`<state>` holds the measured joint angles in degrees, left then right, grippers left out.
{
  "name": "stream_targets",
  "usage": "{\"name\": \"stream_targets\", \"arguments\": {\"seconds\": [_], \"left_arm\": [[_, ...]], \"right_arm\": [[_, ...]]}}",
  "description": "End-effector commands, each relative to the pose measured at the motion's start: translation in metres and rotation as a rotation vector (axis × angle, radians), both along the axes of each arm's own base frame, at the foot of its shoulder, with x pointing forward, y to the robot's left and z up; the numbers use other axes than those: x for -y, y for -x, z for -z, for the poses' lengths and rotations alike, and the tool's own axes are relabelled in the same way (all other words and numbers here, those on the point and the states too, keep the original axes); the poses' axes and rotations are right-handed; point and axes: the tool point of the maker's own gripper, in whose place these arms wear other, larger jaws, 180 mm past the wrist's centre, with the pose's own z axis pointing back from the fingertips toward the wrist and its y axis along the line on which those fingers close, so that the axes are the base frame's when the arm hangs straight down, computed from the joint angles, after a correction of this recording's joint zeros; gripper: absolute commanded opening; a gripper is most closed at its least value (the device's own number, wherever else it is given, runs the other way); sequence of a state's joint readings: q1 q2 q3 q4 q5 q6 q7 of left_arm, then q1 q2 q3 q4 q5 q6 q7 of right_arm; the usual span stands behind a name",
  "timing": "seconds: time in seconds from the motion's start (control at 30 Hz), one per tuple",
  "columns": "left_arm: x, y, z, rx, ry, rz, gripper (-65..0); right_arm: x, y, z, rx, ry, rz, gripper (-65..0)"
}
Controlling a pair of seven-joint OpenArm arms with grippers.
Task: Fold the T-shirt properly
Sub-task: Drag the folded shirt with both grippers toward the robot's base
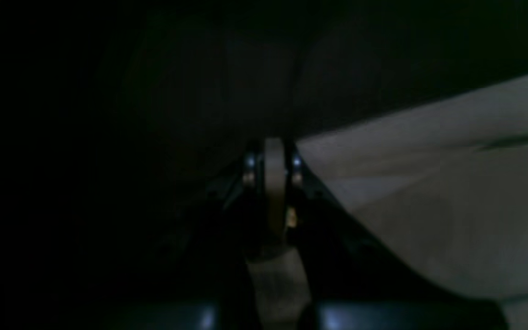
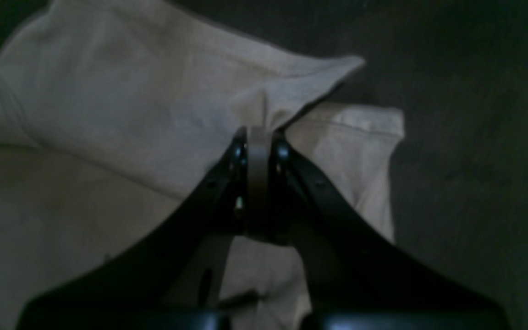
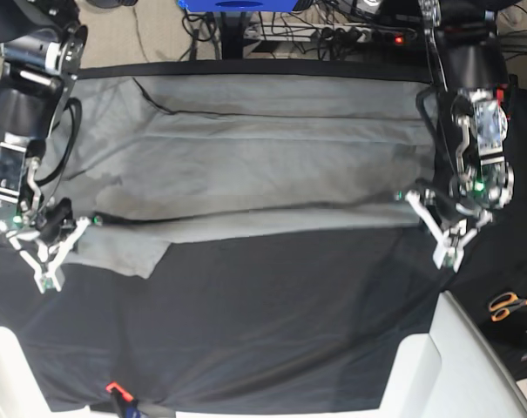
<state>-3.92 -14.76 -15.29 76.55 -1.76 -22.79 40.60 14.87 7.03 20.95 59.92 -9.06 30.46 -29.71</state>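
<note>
Stretching across your black cloth (image 3: 263, 322), the T-shirt (image 3: 263, 165) lies between both arms; your left gripper (image 1: 274, 156) and right gripper (image 2: 258, 137) each pinch grey fabric at opposite edges. You'll find no readable writing.

Right gripper (image 2: 258, 137) has its jaws closed, pinching a raised fold of the T-shirt (image 2: 108, 105) near the sleeve. Fabric peaks up at the fingertips, and one corner flap points right above the sleeve hem. The shirt covers the left and centre of the view; the black cloth (image 2: 475, 137) lies underneath on the right.
</note>
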Motion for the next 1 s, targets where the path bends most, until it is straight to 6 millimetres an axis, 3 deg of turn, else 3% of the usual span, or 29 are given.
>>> {"name": "stream_targets", "arguments": {"seconds": [0.0,0.13,0.5,0.8,0.97], "left_arm": [[-0.006,-0.010,-0.016,0.052,-0.013,0.002,-65.0],[-0.017,0.002,-0.010,0.022,-0.040,0.005,-65.0],[-0.008,0.032,-0.012,0.019,-0.073,0.050,-65.0],[-0.001,0.052,-0.014,0.012,-0.091,0.080,-65.0],[0.002,0.060,-0.017,0.015,-0.099,0.095,-65.0]], "right_arm": [[0.009,-0.014,-0.021,0.064,0.019,0.009,-65.0],[0.012,0.000,-0.021,0.050,0.050,0.008,-65.0],[0.020,0.038,-0.018,-0.008,0.115,0.008,-65.0],[0.007,0.067,-0.008,-0.034,0.111,0.000,-65.0],[0.017,0.082,-0.008,-0.050,0.110,0.044,-65.0]]}}
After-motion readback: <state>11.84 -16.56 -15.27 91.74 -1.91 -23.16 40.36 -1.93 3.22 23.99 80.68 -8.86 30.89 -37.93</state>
